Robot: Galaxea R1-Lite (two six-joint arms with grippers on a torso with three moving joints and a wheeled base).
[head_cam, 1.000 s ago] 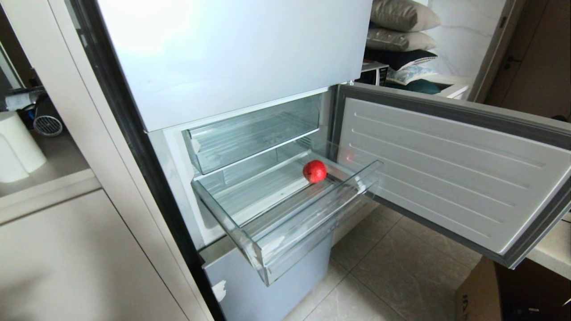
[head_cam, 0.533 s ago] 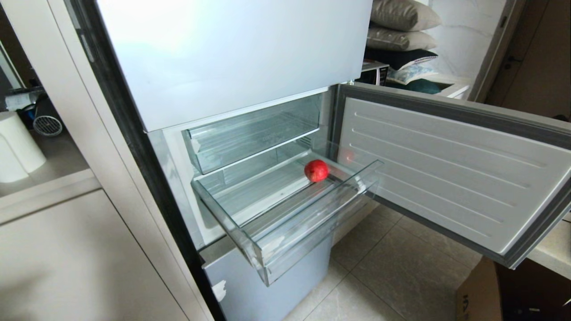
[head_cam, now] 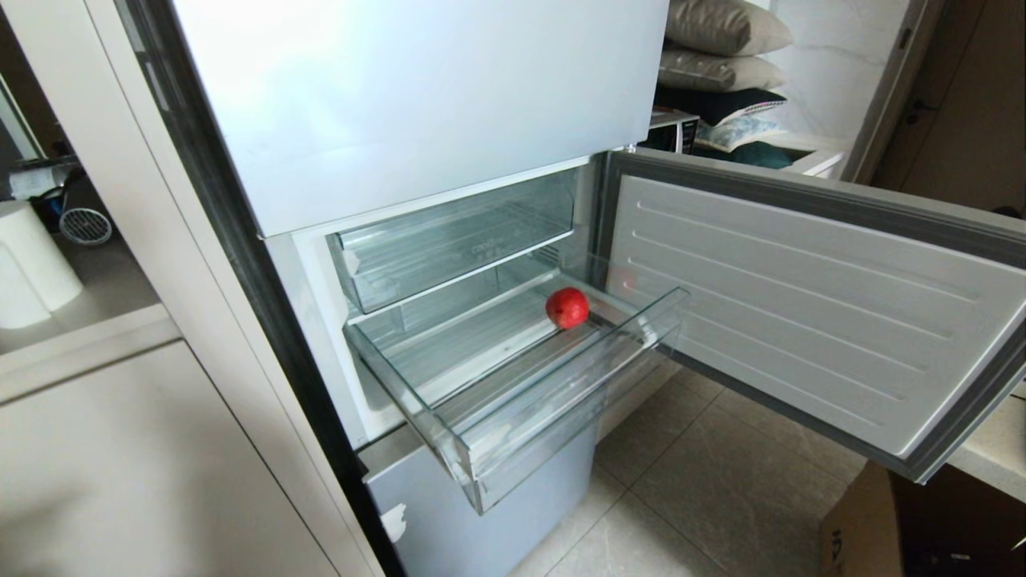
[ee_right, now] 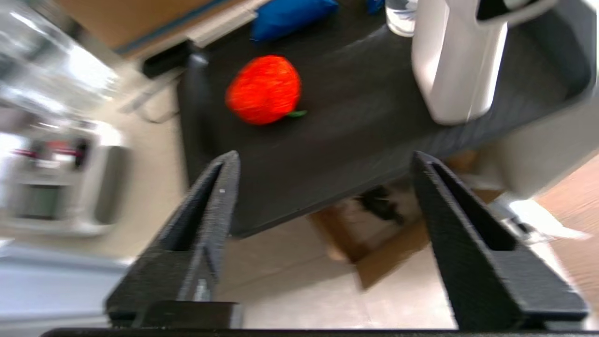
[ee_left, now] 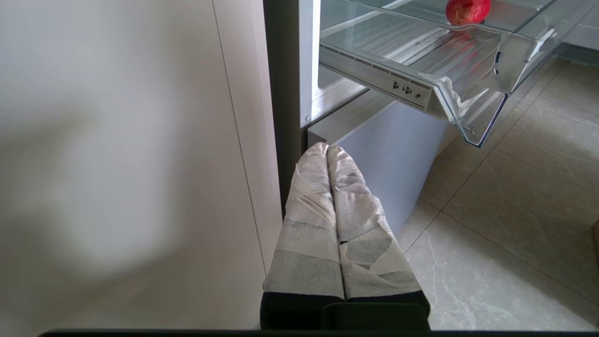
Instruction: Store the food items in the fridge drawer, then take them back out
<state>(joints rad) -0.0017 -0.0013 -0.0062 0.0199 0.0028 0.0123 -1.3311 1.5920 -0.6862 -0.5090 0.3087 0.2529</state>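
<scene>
In the head view, the fridge drawer (head_cam: 497, 401) stood pulled out from the open compartment, its thick stepped front lip hanging over the tiled floor (head_cam: 705, 497). One red food item (head_cam: 567, 308) lay inside it on the ribbed floor, towards the back right corner, close to the right wall. Above it sat a shallower clear bin (head_cam: 449, 240), pushed in. The fridge door (head_cam: 809, 304) was swung wide open to the right. Neither arm appeared in this view.

In the left wrist view, the left gripper (ee_left: 327, 149) hung low beside the fridge, its tape-wrapped jaws pressed together and holding nothing. It pointed at the grey panel (ee_left: 388, 154) beneath the drawer (ee_left: 449, 56). The red fruit (ee_left: 467, 10) showed through the clear plastic above, well apart from the gripper.

In the right wrist view, the right gripper (ee_right: 325, 161) was away from the fridge, its black jaws spread wide with nothing between them. Beyond them lay a second food item (ee_right: 264, 90), orange-red with a small green leaf, resting on a black tray (ee_right: 355, 154). A white jug (ee_right: 456, 61) stood on the same tray near the fruit, and a blue bag (ee_right: 290, 14) lay at its far end. The picture was blurred, and the gripper was not touching the fruit.
</scene>
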